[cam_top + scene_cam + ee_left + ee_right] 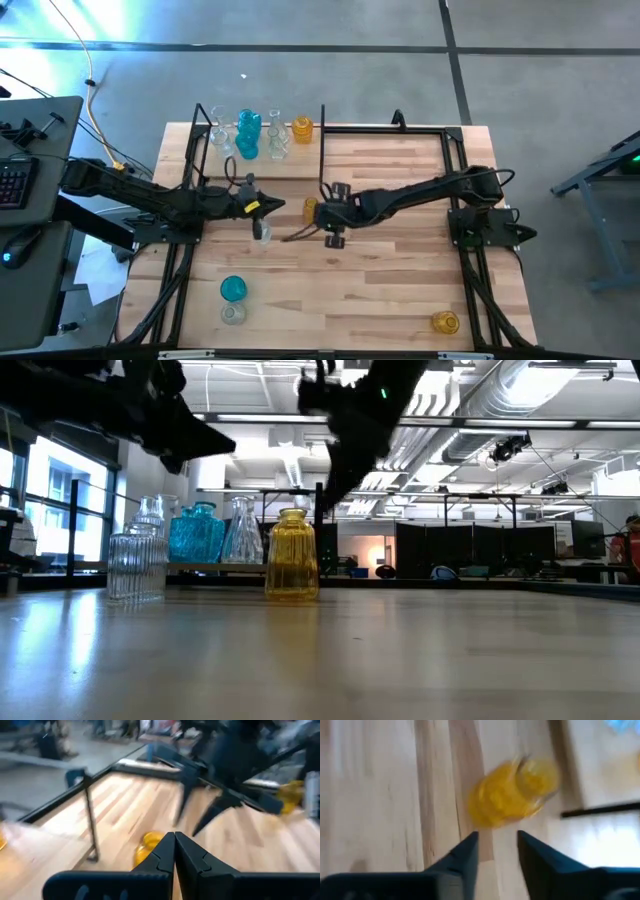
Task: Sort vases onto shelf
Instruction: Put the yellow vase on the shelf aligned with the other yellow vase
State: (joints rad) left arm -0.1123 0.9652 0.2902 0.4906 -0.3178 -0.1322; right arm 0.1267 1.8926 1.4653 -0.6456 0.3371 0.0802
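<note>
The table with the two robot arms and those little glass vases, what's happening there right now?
Two dark robot arms are sorting small glass vases onto a low light-wood shelf at the table's far edge. The right gripper, fingers apart, hovers just short of an amber-yellow glass vase standing on the table near the shelf, not holding it. The left gripper is shut and empty, mid-table. Several teal and clear vases already stand on the shelf; others wait at the near edge.
</note>
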